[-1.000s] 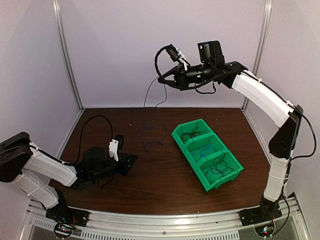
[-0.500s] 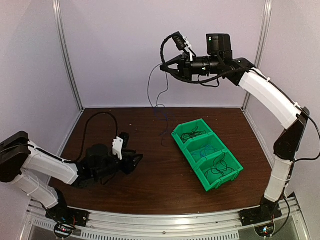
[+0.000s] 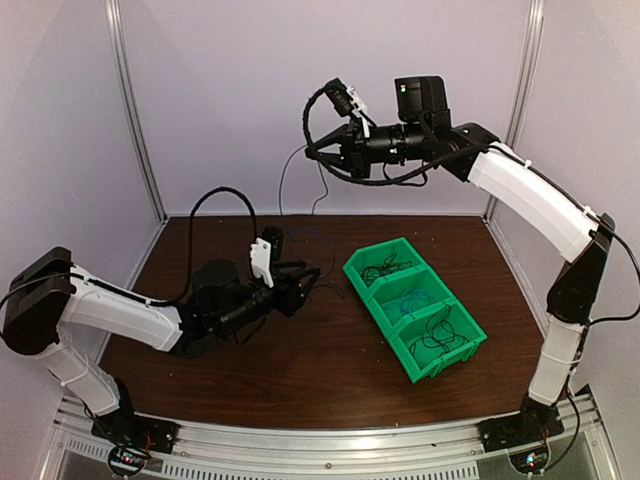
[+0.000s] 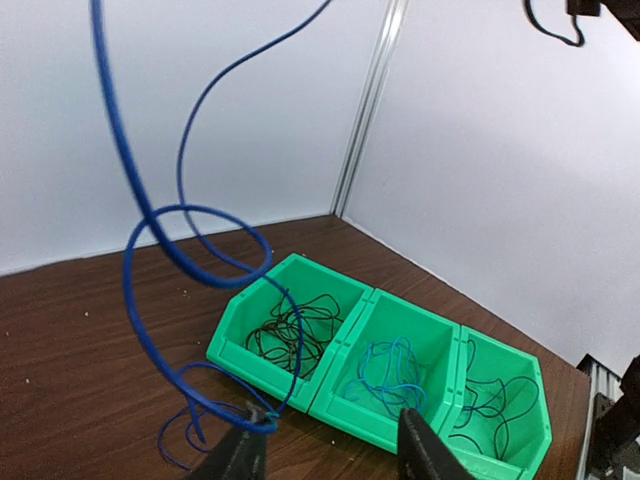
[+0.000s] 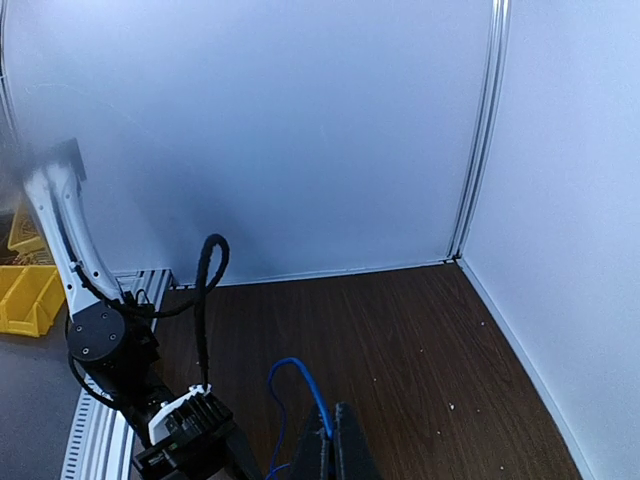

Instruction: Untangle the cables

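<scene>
Cable (image 4: 110, 100), thin, flexible, bright blue, one length: upper end pinched in the closed jaws of the right gripper (image 3: 312, 152), which is raised high over the back of the dark brown wood-grain bench (image 3: 330, 385). In the right wrist view the cable arcs up out of the shut fingertips. The rest hangs free in loose coils and runs down to the left gripper (image 4: 330, 455), whose jaws stand wide apart. The tail curls at the tip of one finger (image 4: 248, 452); whether it touches cannot be told. The left gripper sits low over the bench near its middle, just beside the nearest corner of the bin. Bin (image 4: 245, 358), green plastic, three compartments in a row, set diagonally on the right half of the bench. The compartment nearest the back wall holds black cables (image 4: 285, 335), the middle one holds blue cables (image 4: 390, 368), and the one nearest the arm bases holds more black ones. In the left wrist view the hanging coils cross in front of the first compartment and partly screen it. Posts (image 3: 135, 110), aluminium, upright, at the corners of the white-walled enclosure. Lead (image 3: 215, 195), thick, black, looping above the left arm. Yellow bins (image 5: 25, 295), beyond the bench's metal rail, at the left edge of the right wrist view.
</scene>
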